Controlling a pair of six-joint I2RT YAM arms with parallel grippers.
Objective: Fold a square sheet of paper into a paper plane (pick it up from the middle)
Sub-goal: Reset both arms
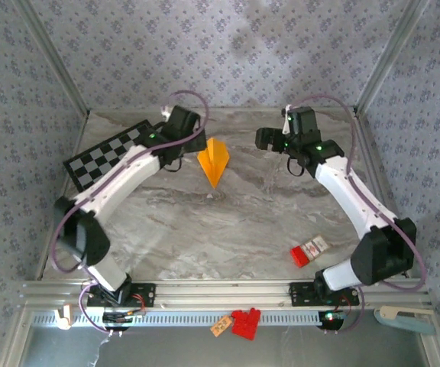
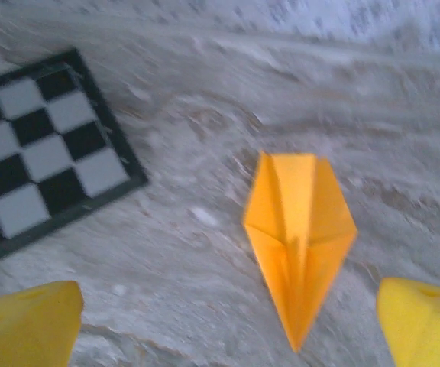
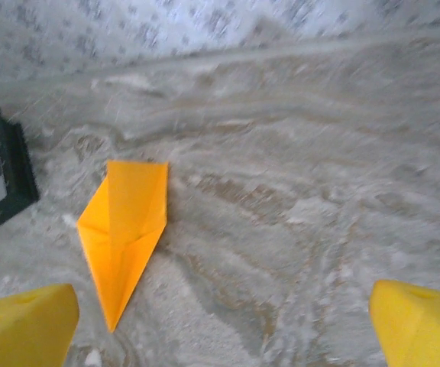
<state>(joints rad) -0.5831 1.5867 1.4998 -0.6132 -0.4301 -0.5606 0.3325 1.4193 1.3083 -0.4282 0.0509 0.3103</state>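
Observation:
The square sheet of paper lies folded into an orange-yellow paper plane (image 1: 213,162), a narrow dart with a centre crease, flat on the marble table with its tip toward the near edge. My left gripper (image 1: 189,139) hovers just left of it and my right gripper (image 1: 264,138) hovers to its right, both apart from it. In the left wrist view the paper plane (image 2: 300,237) lies ahead of my open left gripper (image 2: 228,325), toward its right finger. From the right wrist, the paper plane (image 3: 122,229) sits left of my open right gripper (image 3: 221,325). Nothing is between either pair of fingers.
A black-and-white checkered board (image 1: 109,157) lies at the back left, close to the left arm. A small red block (image 1: 300,256) with a red-and-white box (image 1: 316,245) rests near the right arm's base. Patterned walls close in the table on three sides.

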